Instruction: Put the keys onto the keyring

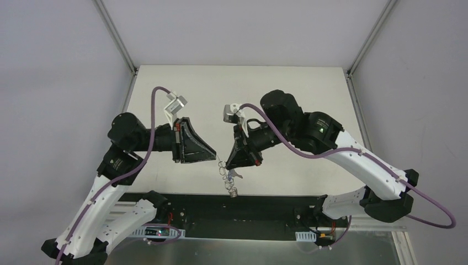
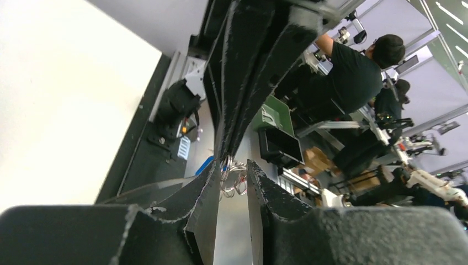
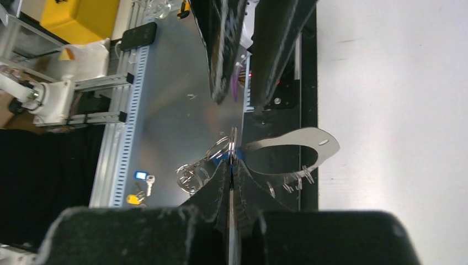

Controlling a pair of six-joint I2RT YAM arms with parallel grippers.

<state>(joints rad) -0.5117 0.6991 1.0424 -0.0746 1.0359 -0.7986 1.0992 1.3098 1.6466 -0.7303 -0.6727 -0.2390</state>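
While the right hand pinched the keyring, the left hand stood slightly open just beside it.

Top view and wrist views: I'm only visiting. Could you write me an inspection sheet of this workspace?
Surface: white table, dark strip along its near edge.
Job's things: keyring held in the air; blue key hanging with it.
Clutter: yellow tag beside another key on the metal ledge below.
Grippers: right gripper shut on the keyring; left gripper open, close to it.
Cables: purple cable looping along each arm.
Surroundings: person at benches; grey walls.
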